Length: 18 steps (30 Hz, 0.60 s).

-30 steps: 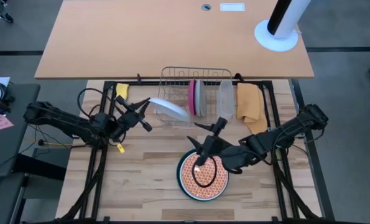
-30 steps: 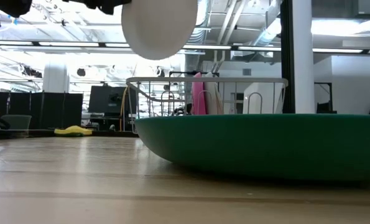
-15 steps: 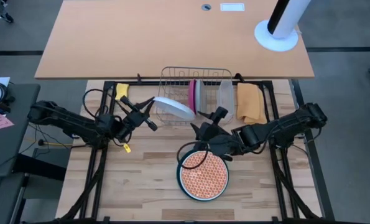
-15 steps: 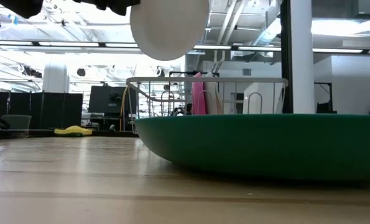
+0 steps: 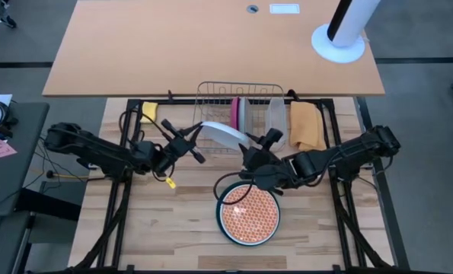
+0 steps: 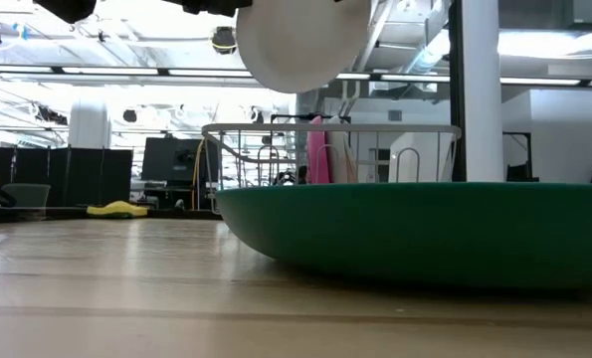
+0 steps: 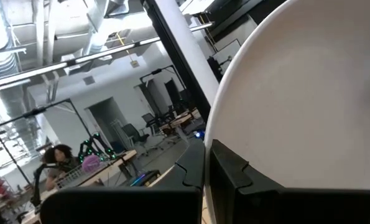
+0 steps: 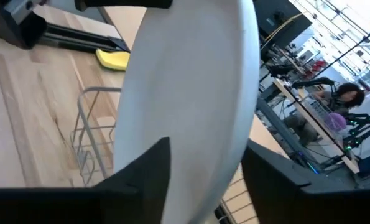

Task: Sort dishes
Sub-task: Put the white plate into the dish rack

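1. The left hand [image 5: 198, 143] has carried the white plate [image 5: 226, 135], pinched at its rim, rightward in the air.
2. The right hand [image 5: 250, 158], fingers spread around the plate's edge, has left the orange-patterned plate [image 5: 250, 215] on the surface [image 5: 173, 221]: likely a handover.

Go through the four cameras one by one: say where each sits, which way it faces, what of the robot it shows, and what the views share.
High view: above the table, looking straight down; shows both arms, the left gripper holding the white plate, the right gripper at its other edge, above the orange-patterned plate.
Low view: at tabletop height, looking level past the green plate to the dish rack; arm parts at top.
Left wrist view: on the left arm, looking along its fingers.
Right wrist view: on the right arm, looking past its fingers.
Shared: the white plate shows in all four.
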{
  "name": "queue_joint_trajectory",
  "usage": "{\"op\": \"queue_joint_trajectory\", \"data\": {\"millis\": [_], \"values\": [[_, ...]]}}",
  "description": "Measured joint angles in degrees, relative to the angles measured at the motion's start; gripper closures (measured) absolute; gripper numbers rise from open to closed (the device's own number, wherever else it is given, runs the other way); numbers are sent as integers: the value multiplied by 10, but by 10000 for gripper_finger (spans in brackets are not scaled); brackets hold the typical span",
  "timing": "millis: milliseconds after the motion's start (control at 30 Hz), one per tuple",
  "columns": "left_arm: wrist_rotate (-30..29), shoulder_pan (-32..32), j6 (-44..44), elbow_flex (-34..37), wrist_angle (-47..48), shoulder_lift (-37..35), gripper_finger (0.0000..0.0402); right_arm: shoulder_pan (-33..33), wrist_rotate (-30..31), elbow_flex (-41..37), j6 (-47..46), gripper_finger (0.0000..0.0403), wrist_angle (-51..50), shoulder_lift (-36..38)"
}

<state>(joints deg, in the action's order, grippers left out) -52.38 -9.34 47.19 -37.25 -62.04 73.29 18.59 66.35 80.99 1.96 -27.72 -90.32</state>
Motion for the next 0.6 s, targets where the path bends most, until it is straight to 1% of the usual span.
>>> {"op": "queue_joint_trajectory", "data": {"millis": [167, 300, 400, 467, 600], "values": [[0, 0, 10, -7, 1, 9, 401, -2, 11, 0, -2, 306, -7, 0], [4, -5, 47, -9, 6, 8, 401, -10, 42, 1, -6, 356, -15, 2], [2, -12, 67, -9, 10, 9, 402, -9, 61, 1, -7, 375, -26, 1], [3, -13, 69, -9, 19, 8, 400, -9, 63, 1, -6, 379, -28, 2], [2, -15, 45, -9, 50, 8, 375, -4, 69, 1, 11, 378, -33, 2]]}}
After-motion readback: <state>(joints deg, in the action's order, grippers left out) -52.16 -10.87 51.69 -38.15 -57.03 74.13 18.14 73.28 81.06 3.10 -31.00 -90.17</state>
